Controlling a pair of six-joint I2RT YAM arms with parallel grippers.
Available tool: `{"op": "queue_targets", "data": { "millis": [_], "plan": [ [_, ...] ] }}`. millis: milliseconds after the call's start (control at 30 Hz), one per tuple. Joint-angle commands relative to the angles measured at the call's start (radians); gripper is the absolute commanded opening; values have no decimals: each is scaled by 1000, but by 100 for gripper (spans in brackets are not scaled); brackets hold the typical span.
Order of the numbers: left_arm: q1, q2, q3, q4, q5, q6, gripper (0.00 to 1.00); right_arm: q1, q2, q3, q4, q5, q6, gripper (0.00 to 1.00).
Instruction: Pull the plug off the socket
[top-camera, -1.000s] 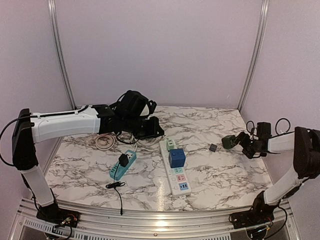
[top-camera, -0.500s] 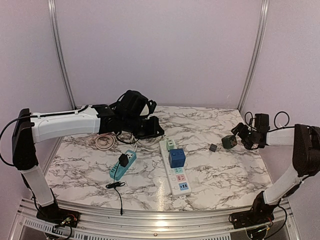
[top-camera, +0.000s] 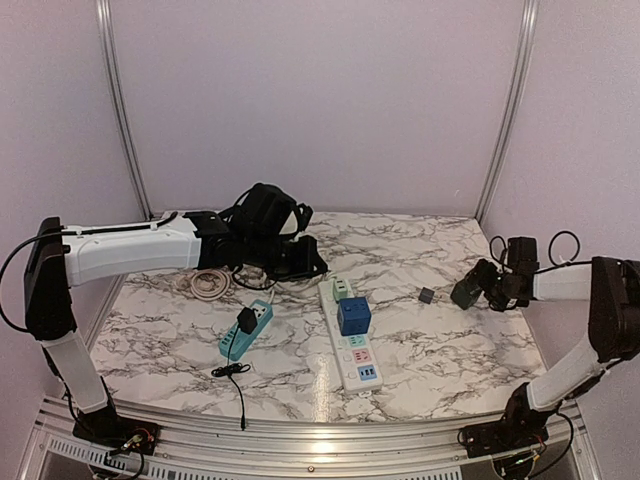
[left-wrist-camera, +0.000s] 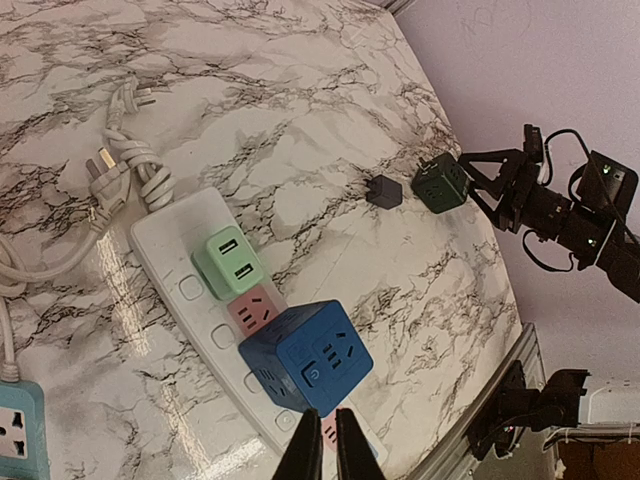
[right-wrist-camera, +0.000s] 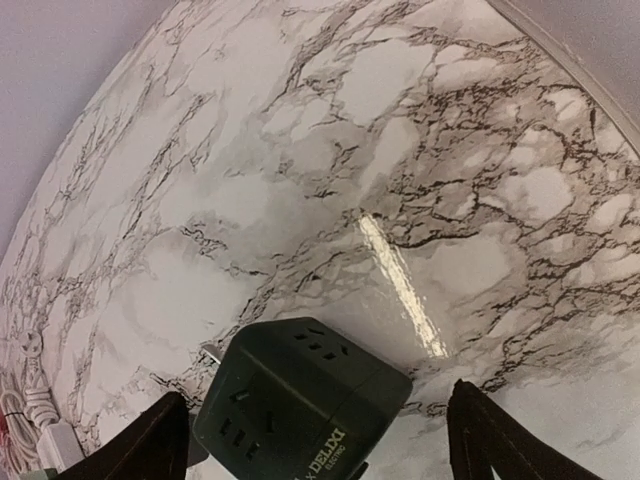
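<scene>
Table (top-camera: 450, 350): strip (top-camera: 358, 356) mid-table carries a blue cube (top-camera: 353, 316); the dark green plug (top-camera: 465, 291) sits free near the right edge between the spread right claw (right-wrist-camera: 318, 392), so pulling looks done; left claw (left-wrist-camera: 322, 440) pinched together

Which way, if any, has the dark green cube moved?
Yes, slightly: the dark green cube shifted right and nearer, away from the small grey adapter.

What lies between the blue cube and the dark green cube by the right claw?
One small dark grey adapter on the marble table, clearest in the top external view.
</scene>
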Motion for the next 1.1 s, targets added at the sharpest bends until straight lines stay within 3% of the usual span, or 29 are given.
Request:
{"op": "queue_targets", "data": {
  "millis": [0,467,767,1067],
  "plan": [
    [5,15,-13,22,4,2,6,6,-49,-26,-50,29,-16,86],
    [10,4,-46,22,-21,-7,6,102,-174,26,-204,70,-96,85],
    [24,-26,-129,67,-65,-45,6,397,-208,125,-337,175,-125,85],
    [24,-66,-216,114,-79,-77,6,706,-129,256,-430,286,-86,84]
  ]
}}
